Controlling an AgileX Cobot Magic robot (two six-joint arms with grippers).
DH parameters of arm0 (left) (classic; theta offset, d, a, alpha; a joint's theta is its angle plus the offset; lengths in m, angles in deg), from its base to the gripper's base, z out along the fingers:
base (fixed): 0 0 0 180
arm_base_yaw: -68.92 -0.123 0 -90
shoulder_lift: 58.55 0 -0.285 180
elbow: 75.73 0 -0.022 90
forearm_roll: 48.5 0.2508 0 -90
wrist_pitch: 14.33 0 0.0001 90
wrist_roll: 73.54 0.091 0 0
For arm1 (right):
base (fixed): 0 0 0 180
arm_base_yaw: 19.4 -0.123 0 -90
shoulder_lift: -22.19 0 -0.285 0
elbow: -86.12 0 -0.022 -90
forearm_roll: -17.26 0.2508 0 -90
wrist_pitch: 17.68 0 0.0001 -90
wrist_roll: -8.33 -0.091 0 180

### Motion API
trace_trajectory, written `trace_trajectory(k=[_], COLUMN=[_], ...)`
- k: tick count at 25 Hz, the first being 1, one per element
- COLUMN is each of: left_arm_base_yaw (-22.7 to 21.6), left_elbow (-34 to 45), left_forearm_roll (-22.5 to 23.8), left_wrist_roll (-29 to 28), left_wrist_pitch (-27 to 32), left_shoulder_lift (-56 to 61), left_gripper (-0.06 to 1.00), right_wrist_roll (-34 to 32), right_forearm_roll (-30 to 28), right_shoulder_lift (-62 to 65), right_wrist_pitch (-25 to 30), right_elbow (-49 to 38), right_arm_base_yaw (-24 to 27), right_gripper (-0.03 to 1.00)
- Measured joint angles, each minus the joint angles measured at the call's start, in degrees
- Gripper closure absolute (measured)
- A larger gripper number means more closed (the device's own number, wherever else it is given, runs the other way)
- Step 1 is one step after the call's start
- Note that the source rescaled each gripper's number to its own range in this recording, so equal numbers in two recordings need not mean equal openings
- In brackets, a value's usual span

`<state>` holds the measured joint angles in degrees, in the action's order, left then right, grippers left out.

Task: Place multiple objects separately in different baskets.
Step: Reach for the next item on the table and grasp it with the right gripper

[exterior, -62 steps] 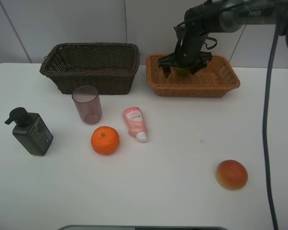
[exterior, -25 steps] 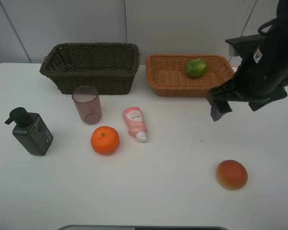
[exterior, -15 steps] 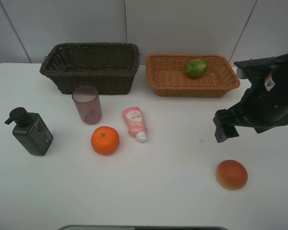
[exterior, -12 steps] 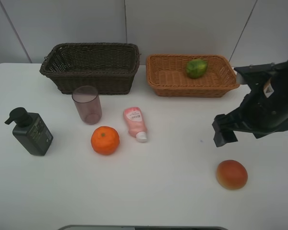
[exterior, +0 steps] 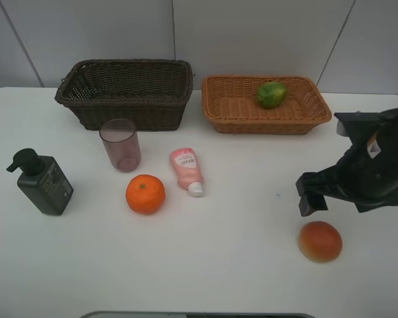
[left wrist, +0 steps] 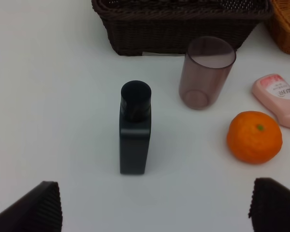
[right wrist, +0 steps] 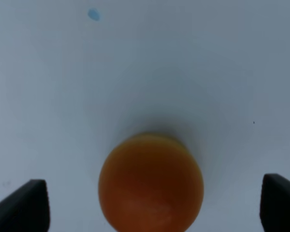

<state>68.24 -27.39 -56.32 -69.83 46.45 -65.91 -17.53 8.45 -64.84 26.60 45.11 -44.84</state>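
Observation:
The green mango-like fruit (exterior: 271, 94) lies in the light tan basket (exterior: 265, 126); the dark brown basket (exterior: 129, 114) shows nothing inside. My right gripper (exterior: 353, 204) hangs open just above and behind the red-orange fruit (exterior: 320, 241). In the right wrist view that fruit (right wrist: 151, 181) sits between the two wide-apart fingers (right wrist: 24, 205), untouched. My left gripper (left wrist: 152, 208) is open above the table, short of the pump bottle (left wrist: 135, 130). The mauve cup (exterior: 120, 144), orange (exterior: 145, 194), pink tube (exterior: 187, 170) and pump bottle (exterior: 43, 183) rest on the table's left half.
The white table (exterior: 239, 218) ends at a wall behind the baskets. A small blue speck (right wrist: 94, 14) marks the tabletop near the red-orange fruit. Bare table lies between the pink tube and the right arm.
My right gripper left the green fruit in the tan basket, then travelled toward the table's near right side and now hangs over the red-orange fruit. The other objects have not moved.

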Motion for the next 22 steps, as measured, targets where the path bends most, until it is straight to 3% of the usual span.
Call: trace_trajectory(k=[6,22], left_arm_base_yaw=[0.0,0.0], left_elbow=[0.0,0.0], left_forearm_roll=[0.0,0.0], left_wrist_roll=[0.0,0.0], left_wrist_pitch=[0.0,0.0], left_shoulder_lift=[0.0,0.0], left_gripper=[-0.06,-0.06], right_wrist_roll=[-3.1,-3.5], right_forearm_roll=[0.3,1.5], right_shoulder_lift=[0.0,-11.2], right_wrist_pitch=[-5.4,-11.3], right_elbow=[-3.9,-4.8], right_arm_base_yaw=[1.8,1.8], right_gripper=[0.05,0.05])
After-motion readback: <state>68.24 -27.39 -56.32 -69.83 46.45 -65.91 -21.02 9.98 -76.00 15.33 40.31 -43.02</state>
